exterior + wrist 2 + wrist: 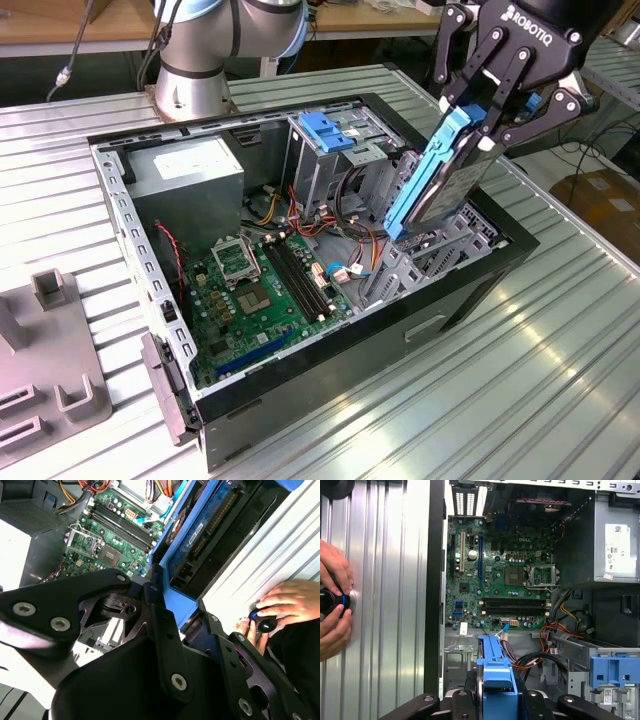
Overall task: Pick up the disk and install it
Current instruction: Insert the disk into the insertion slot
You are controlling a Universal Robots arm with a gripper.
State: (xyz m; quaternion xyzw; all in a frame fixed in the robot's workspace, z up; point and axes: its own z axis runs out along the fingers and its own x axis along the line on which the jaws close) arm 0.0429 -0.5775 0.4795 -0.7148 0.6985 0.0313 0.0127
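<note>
The gripper (478, 118) was clamped on the upper end of the disk (432, 185), its black linkage fingers pressed against both flat faces. The disk, a grey-metal slab edged by a light-blue plastic rail, hung nearly upright. Its lower end dipped into the open case (330, 365) near the case's corner at the exterior view's right, over bare sheet-metal bay walls (whether it touched them, I could not tell). Inside the black-walled case lay a green motherboard (255, 290), a boxy grey power supply (190, 170), coloured cables (285, 212), and a tall metal cage topped by a blue latch (325, 130). The case stood on a ribbed aluminium table (520, 400), with bare room along its edges. In the first wrist view a person's hands (335, 572) gripped a round black knob (327, 601) on the table beside the case.
</note>
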